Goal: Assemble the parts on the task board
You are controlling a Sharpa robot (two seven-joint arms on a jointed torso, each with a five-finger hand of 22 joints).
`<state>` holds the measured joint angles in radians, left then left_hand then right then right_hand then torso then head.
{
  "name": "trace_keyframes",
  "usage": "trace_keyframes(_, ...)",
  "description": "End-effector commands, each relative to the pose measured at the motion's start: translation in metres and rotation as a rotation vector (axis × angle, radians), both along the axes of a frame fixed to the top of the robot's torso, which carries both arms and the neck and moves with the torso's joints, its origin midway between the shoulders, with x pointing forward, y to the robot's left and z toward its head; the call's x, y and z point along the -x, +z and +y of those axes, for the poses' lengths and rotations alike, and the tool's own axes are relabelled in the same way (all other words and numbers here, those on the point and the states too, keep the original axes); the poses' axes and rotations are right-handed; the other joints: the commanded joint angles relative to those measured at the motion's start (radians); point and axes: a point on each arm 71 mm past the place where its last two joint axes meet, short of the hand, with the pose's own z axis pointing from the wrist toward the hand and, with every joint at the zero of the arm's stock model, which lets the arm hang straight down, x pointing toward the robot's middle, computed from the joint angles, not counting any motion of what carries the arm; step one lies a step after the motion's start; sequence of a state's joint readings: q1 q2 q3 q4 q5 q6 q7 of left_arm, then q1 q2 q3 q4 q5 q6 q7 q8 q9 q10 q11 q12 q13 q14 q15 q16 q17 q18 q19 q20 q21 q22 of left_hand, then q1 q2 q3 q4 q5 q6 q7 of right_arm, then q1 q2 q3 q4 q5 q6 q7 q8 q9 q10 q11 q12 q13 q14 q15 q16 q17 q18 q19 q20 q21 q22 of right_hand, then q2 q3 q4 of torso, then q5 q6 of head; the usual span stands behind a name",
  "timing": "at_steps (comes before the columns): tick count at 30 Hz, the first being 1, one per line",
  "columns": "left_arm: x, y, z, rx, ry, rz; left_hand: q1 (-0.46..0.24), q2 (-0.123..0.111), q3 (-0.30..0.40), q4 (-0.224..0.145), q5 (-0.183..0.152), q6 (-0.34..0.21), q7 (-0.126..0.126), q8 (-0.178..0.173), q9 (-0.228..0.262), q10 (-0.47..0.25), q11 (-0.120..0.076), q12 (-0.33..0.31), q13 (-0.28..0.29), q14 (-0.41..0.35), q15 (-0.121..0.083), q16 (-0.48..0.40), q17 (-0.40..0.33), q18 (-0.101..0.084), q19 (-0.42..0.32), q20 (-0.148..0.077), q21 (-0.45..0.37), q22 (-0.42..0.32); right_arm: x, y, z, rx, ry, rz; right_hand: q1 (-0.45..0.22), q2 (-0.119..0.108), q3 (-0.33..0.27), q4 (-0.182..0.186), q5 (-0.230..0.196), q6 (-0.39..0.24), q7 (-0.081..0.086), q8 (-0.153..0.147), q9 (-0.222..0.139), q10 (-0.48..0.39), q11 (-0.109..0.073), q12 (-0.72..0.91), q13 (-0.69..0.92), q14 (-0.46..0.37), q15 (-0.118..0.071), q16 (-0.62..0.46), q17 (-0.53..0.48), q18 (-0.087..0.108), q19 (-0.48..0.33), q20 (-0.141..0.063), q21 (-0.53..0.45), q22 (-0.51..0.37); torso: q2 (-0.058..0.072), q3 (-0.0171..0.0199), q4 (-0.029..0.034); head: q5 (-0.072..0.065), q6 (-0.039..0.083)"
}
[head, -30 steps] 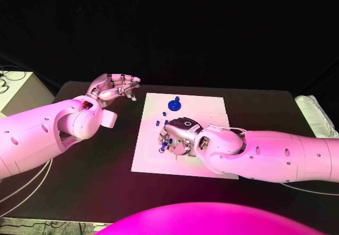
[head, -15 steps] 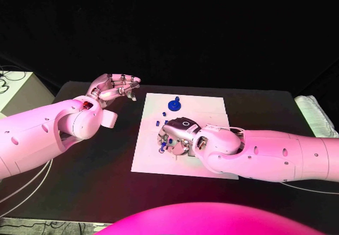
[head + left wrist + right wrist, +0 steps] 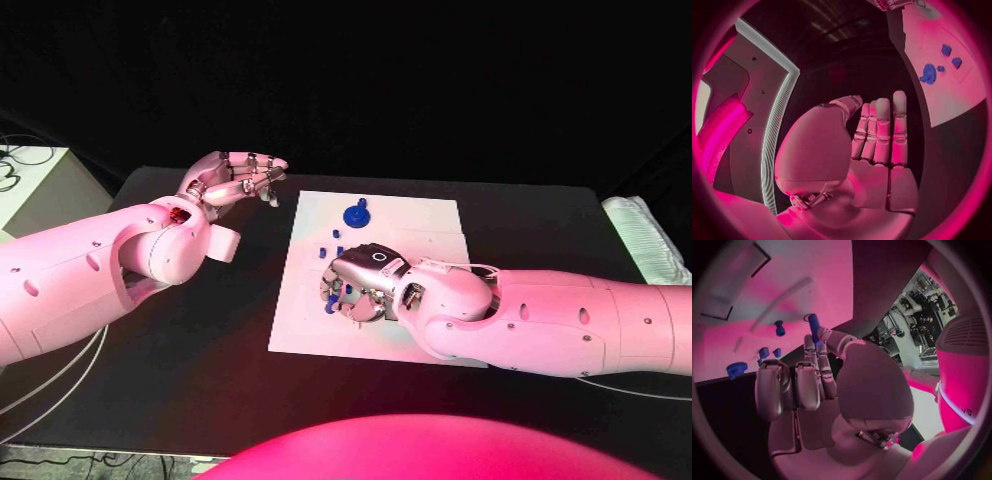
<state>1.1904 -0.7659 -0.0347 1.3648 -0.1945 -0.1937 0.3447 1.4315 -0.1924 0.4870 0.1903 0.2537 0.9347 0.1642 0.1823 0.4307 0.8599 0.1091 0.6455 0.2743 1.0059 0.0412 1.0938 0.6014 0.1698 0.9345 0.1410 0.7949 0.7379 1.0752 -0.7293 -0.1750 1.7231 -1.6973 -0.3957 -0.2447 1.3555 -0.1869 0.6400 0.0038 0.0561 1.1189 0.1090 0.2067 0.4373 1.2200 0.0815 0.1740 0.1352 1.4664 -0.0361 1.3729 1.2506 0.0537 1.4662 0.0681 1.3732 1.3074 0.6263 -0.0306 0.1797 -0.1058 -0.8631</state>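
The white task board (image 3: 418, 225) lies in the middle of the table. A blue gear (image 3: 355, 213) stands near its far edge, with a few small blue parts (image 3: 335, 234) just in front of it. My right hand (image 3: 361, 285) hovers low over the board's left middle. Between thumb and a fingertip it pinches a blue peg (image 3: 814, 324), which also shows beneath the hand (image 3: 332, 298). A short blue peg (image 3: 779, 328) stands on the board (image 3: 736, 315) beyond the fingers. My left hand (image 3: 231, 180) is raised beside the board's far left corner, fingers straight (image 3: 879, 135), holding nothing.
The black table (image 3: 188, 330) spreads wide around the board. A white box (image 3: 36, 180) sits past the table's left edge, and a pale padded thing (image 3: 642, 235) lies at its right edge. The left wrist view has the gear (image 3: 928, 73) and small parts (image 3: 946, 49).
My right hand has slid slightly to the left over the board, still with the peg. The left hand has stayed where it was.
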Motion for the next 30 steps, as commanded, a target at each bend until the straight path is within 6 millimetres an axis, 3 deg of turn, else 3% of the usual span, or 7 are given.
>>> trace_keyframes(1, 0.001, 0.001, -0.002, 0.009, -0.015, -0.002, -0.002, 0.013, -0.005, 0.002, 0.001, 0.004, 0.0, 0.001, 0.001, 0.007, -0.002, -0.005, -0.002, -0.004, 0.003, -0.008, 0.001, 0.014, 0.006, 0.001, -0.006, -0.002, 0.001, 0.001, 0.001, -0.005, 0.012, -0.013, -0.008, -0.002, -0.001, -0.002, 0.002, 0.006, -0.004, 0.003, 0.001, 0.052, -0.044, 0.002, 0.003, 0.044, -0.003, 0.005, 0.001, -0.019, 0.068, -0.008, -0.004, 0.217, 0.001, 0.0006, -0.0003, 0.001, 0.0)
trace_keyframes(23, 0.001, 0.001, -0.001, 0.007, -0.015, 0.001, -0.002, 0.013, -0.005, 0.002, 0.001, 0.004, 0.0, 0.001, 0.001, 0.007, -0.002, -0.005, -0.003, -0.004, 0.003, -0.008, 0.001, 0.014, 0.006, 0.001, -0.006, -0.002, -0.003, -0.011, 0.004, 0.112, 0.014, 0.005, -0.025, -0.01, -0.002, -0.002, 0.0, -0.005, -0.003, -0.003, 0.002, 0.046, -0.041, -0.01, 0.004, 0.042, -0.001, 0.001, -0.007, -0.016, 0.065, -0.007, -0.019, 0.213, 0.001, 0.0005, -0.0002, 0.004, -0.009)
trace_keyframes(26, 0.001, 0.001, -0.001, 0.007, -0.015, 0.002, -0.002, 0.013, -0.005, 0.002, 0.001, 0.004, 0.0, 0.001, 0.001, 0.007, -0.002, -0.005, -0.003, -0.004, 0.003, -0.008, 0.001, 0.014, 0.006, 0.001, -0.006, -0.002, -0.002, -0.01, 0.005, 0.101, 0.026, 0.004, -0.047, -0.029, -0.005, 0.002, -0.001, -0.02, -0.001, -0.013, 0.0, 0.032, -0.035, -0.026, 0.003, 0.042, 0.004, 0.002, -0.004, -0.016, 0.063, -0.004, -0.024, 0.212, 0.001, 0.0005, -0.0009, 0.005, -0.01)
trace_keyframes(30, 0.001, 0.001, -0.001, 0.006, -0.016, 0.003, -0.002, 0.014, -0.006, 0.003, 0.001, 0.004, 0.0, 0.001, 0.001, 0.007, -0.001, -0.005, -0.003, -0.004, 0.003, -0.008, 0.001, 0.013, 0.006, 0.001, -0.006, -0.003, -0.001, -0.01, 0.006, 0.079, 0.039, 0.008, -0.1, -0.081, -0.035, 0.02, 0.007, -0.077, 0.011, -0.047, -0.012, -0.031, -0.014, -0.067, -0.006, 0.036, 0.022, -0.008, -0.024, -0.004, 0.046, 0.009, -0.102, 0.194, 0.0, 0.0006, -0.0015, 0.004, -0.01)
